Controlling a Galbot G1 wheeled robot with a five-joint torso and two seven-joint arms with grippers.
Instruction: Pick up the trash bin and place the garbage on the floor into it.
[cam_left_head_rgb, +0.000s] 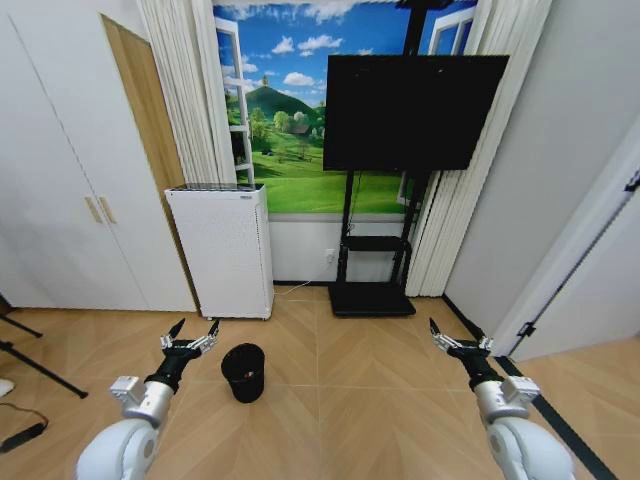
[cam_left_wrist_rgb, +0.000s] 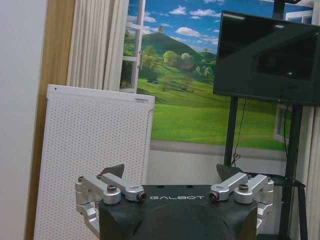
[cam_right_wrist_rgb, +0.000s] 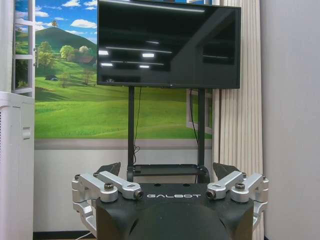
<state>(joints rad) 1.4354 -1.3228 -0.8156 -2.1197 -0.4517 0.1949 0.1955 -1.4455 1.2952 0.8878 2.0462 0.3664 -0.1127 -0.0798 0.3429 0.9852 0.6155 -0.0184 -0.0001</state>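
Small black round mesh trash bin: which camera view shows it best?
The head view: the small black round mesh trash bin stands whole on the floor, near the left gripper. The wrist views face the wall instead.

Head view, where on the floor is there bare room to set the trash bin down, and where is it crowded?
Bare floor runs between the trash bin and the right gripper, up to the TV stand base. It is tighter by the left gripper, the bin and the white appliance. Both jaws are open.
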